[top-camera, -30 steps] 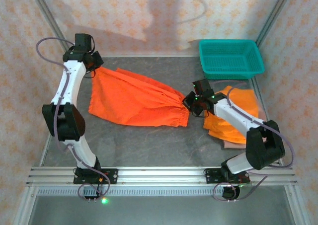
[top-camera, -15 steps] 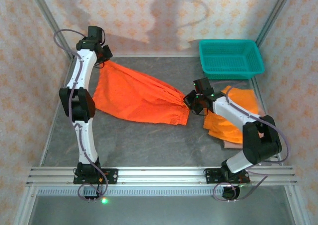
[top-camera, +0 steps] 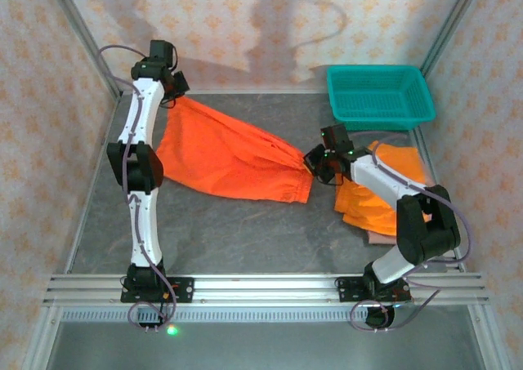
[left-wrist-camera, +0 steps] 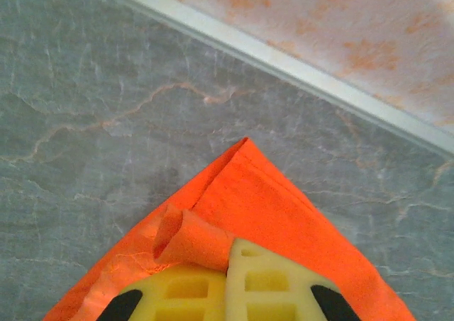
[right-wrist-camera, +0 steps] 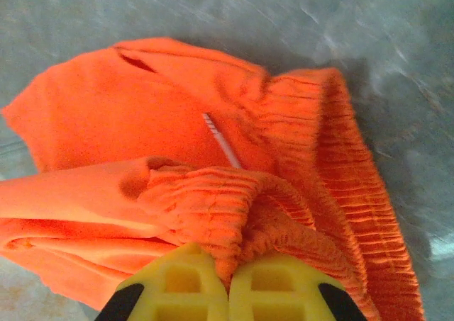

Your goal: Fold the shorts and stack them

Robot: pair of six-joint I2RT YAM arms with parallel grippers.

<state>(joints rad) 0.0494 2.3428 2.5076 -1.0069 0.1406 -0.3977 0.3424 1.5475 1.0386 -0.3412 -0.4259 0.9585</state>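
teal basket — orange shorts pile just outside

Grey table carries spread orange shorts, folded pile, teal basket.

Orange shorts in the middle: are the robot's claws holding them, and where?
Yes, both. The left gripper pinches a corner of the orange shorts; the right gripper pinches their bunched waistband.
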